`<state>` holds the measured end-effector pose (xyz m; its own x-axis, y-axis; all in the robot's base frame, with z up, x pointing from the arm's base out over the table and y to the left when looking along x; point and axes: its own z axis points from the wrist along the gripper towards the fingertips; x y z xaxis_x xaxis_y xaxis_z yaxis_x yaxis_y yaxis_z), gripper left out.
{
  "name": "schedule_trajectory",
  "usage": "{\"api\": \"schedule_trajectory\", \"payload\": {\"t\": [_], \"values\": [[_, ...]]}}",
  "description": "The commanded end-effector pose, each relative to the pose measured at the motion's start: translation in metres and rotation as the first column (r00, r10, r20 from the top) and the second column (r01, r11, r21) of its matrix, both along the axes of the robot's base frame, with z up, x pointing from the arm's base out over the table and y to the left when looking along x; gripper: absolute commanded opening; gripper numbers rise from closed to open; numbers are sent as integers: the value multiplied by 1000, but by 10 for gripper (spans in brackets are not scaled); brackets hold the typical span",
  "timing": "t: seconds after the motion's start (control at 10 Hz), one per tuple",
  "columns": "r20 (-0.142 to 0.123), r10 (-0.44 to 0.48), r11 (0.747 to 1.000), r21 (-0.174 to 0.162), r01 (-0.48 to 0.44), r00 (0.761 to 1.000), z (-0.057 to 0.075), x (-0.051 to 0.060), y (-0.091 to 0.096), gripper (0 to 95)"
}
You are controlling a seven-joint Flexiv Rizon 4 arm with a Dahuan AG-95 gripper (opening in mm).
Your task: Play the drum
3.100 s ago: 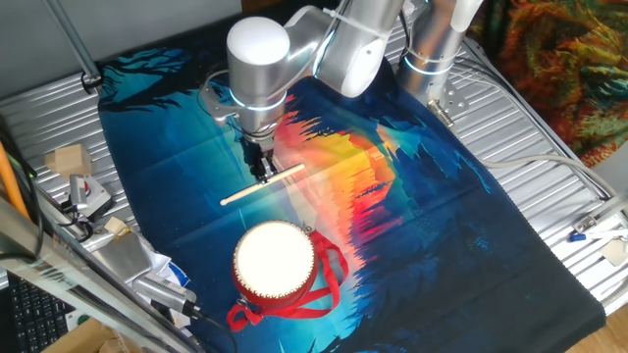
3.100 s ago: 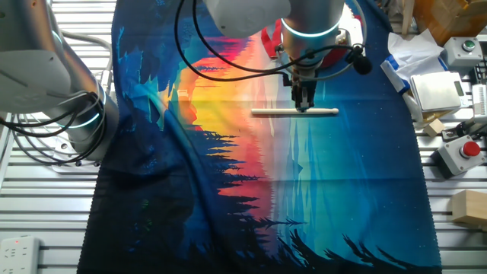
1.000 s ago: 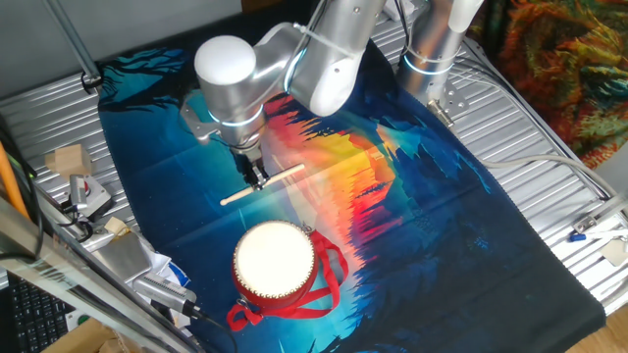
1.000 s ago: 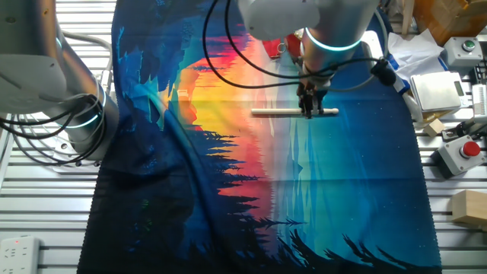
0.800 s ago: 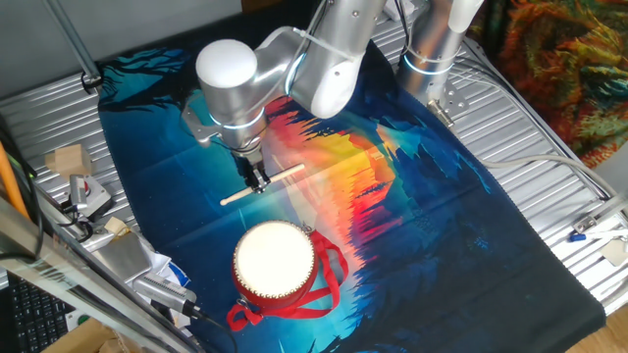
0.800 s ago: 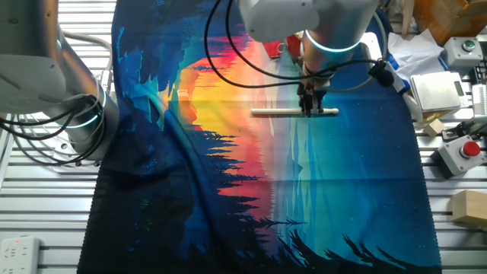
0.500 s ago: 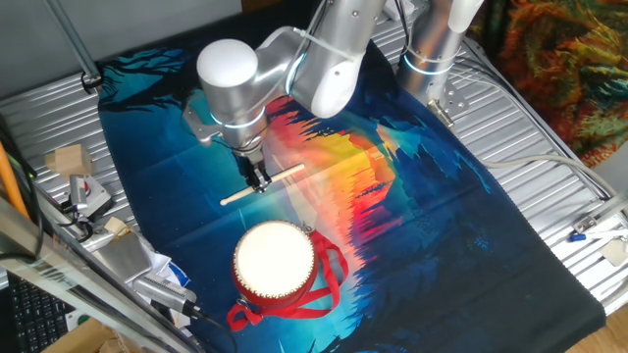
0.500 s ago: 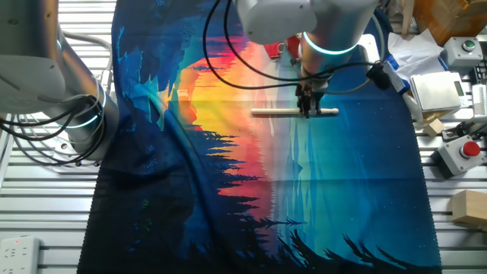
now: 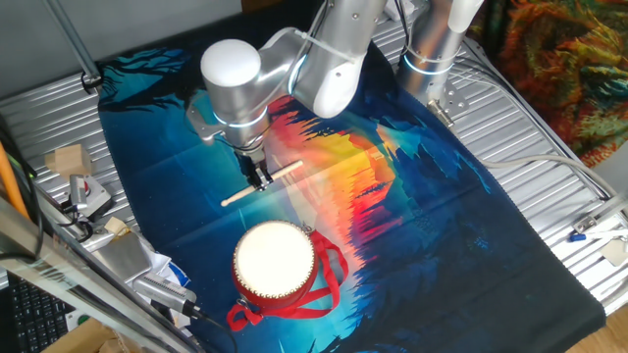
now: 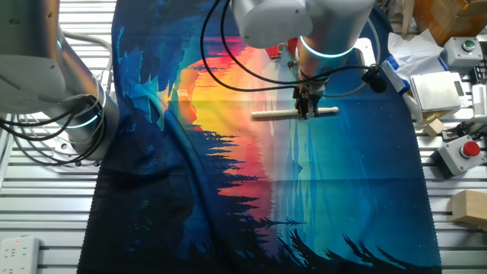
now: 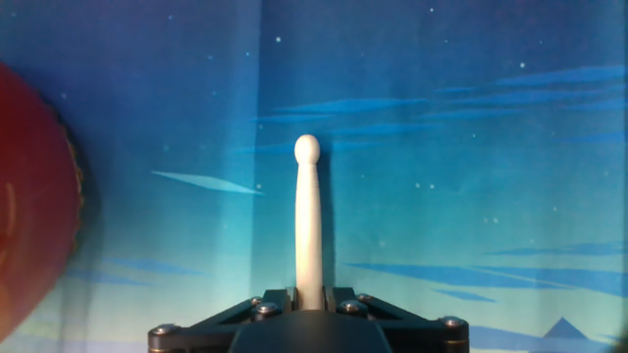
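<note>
gripper [image 9: 259,180] points down at the cloth, its two fingers clamped on the thin pale wooden stick [image 9: 262,183] partway along the shaft. in the other fixed view the gripper [image 10: 306,112] grips the stick [image 10: 294,113] right of its middle, with the longer part reaching left. the stick lies roughly level just over the cloth; whether it touches the cloth cannot be told. in the hand view the stick [image 11: 308,221] runs straight out from the gripper [image 11: 309,306], its rounded tip over blue cloth, a thin shadow beside it.

the drum [image 9: 276,264] sits on the cloth nearer the front edge in one fixed view, white head up, red sides and red ribbon straps [image 9: 330,277] trailing to its right and front. it is apart from the stick, with bare cloth between. in the hand view a blurred red edge of the drum [image 11: 34,196] fills the left border, beside the stick and not touching it.

the printed cloth [image 9: 422,196], blue with an orange and red band, covers the slatted metal table [image 9: 549,147]. a red push button [image 10: 469,149] sits at the table's right edge in the other fixed view.
</note>
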<state>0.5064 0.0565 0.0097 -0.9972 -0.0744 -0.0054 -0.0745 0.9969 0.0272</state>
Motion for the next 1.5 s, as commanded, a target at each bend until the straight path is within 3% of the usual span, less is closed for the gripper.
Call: {"api": "schedule_trajectory", "payload": {"t": [0.1,0.4,0.9,1.0,1.5], "values": [[-5,-6,1000,2,6,1000,6,-2,2,0],[-8,-24,1000,0,24,1000,25,-4,12,0],[-31,2,1000,-3,-2,1000,59,2,36,0],[-35,-5,1000,-2,5,999,63,1,39,0],[-44,-61,998,-5,61,997,113,-17,51,0]]}}
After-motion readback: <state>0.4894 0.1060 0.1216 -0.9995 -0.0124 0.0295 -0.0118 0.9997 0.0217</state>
